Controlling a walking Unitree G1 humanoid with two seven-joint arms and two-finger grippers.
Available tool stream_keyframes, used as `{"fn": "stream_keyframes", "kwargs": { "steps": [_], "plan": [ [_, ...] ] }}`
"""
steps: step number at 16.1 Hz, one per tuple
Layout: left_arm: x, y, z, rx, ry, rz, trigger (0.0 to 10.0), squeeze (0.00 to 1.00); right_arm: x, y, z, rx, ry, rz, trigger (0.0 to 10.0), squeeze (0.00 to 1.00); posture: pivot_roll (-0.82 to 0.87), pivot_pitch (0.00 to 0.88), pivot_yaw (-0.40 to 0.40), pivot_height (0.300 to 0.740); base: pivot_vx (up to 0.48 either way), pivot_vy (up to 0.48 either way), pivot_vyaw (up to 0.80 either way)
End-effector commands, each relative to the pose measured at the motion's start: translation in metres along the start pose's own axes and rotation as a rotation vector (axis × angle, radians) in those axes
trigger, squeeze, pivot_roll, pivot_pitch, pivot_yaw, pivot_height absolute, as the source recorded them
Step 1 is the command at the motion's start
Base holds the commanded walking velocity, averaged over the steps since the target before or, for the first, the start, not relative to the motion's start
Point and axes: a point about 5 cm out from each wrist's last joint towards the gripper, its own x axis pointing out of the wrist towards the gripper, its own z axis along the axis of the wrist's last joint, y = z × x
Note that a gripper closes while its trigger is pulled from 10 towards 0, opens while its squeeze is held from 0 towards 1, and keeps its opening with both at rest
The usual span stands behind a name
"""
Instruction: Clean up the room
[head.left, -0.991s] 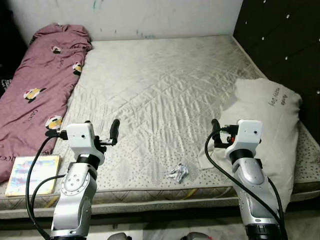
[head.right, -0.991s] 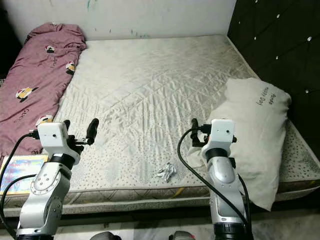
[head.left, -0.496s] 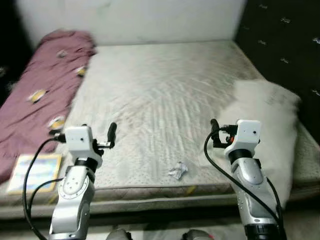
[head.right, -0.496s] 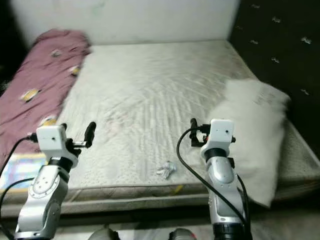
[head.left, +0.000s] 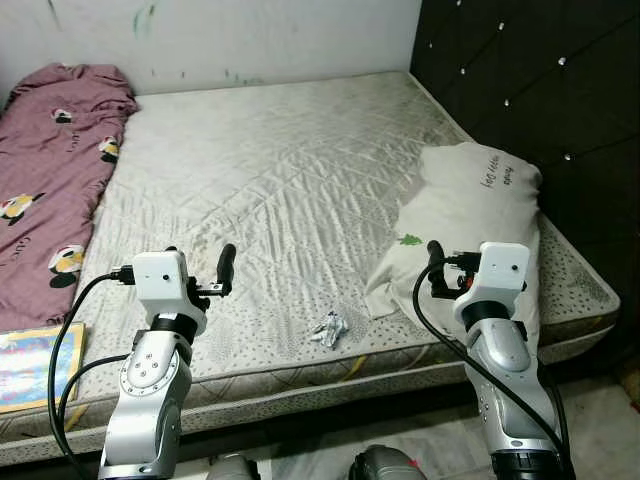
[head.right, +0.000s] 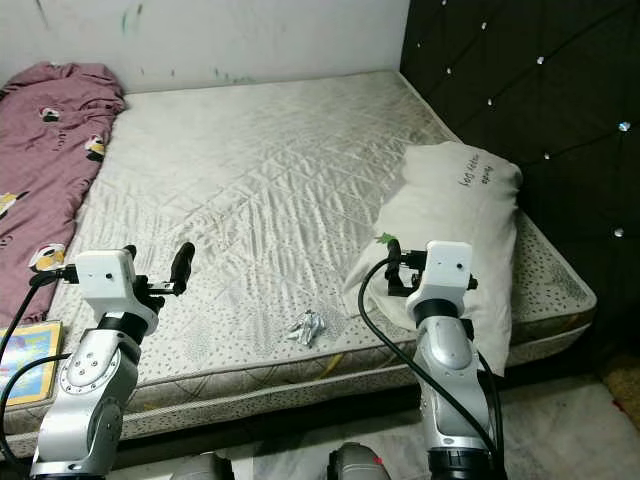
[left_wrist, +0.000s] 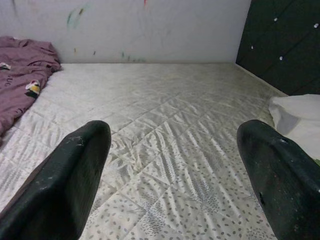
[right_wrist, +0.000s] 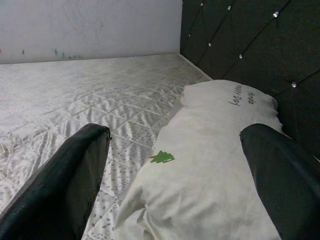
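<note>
In the left eye view the robot stands at the near edge of a bare mattress (head.left: 290, 190). A crumpled wrapper (head.left: 327, 329) lies near that edge, between the two raised arms. A white pillow (head.left: 462, 215) lies on the right side against the dark headboard (head.left: 540, 90), a maroon blanket (head.left: 45, 190) is bunched along the left, and a book (head.left: 28, 362) sits at the near left corner. The left gripper (head.left: 226, 268) and right gripper (head.left: 434, 262) hover above the mattress, touching nothing.

The right eye view shows the same layout, the wrapper nearer the right arm.

In the left wrist view the black fingers (left_wrist: 65, 185) are spread wide and empty over the quilted surface.

In the right wrist view the fingers (right_wrist: 70, 175) are likewise released, with the pillow just ahead.

The step looks like choosing a first item. Next, a gripper must lower onto the wrapper, or both must reach for the pillow.
</note>
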Motion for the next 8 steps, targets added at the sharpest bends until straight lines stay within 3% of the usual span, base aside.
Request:
{"fn": "stream_keyframes", "kwargs": {
  "steps": [1, 5, 8],
  "plan": [
    [0.0005, 0.0032, 0.0005, 0.002, 0.002, 0.011, 10.0, 0.0, 0.0013, 0.0035, 0.0015, 0.002, -0.005, 0.017, 10.0, 0.0, -0.06, 0.0, 0.032, 0.692, 0.0, 0.0, 0.0],
    [0.0019, 0.0051, 0.0029, 0.008, -0.007, 0.025, 10.0, 0.0, 0.0031, 0.0073, 0.0037, 0.004, -0.016, 0.034, 10.0, 0.0, -0.06, 0.0, 0.035, 0.679, 0.0, 0.0, 0.0],
    [0.0059, 0.006, 0.006, 0.019, -0.019, 0.041, 10.0, 0.0, 0.0079, 0.011, 0.0077, 0.008, -0.026, 0.052, 10.0, 0.0, -0.05, 0.0, 0.027, 0.634, 0.0, 0.0, 0.0]
  ]
}}
